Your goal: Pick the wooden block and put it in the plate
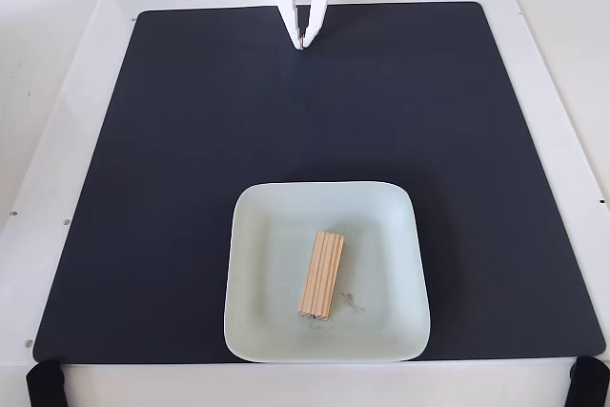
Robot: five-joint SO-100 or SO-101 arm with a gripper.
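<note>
Block (321,274) lies inside plate (253,331), clear of rims; jaws (300,44) closed, empty, far off.

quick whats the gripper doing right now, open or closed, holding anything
gripper: closed and empty, fingertips together at the far edge of the black mat; the wooden block lies in the plate, well apart from it.

No readable text, label or number anywhere in the fixed view.

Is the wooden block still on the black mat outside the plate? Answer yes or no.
No: the wooden block lies inside the plate, away from the fingers.
</note>
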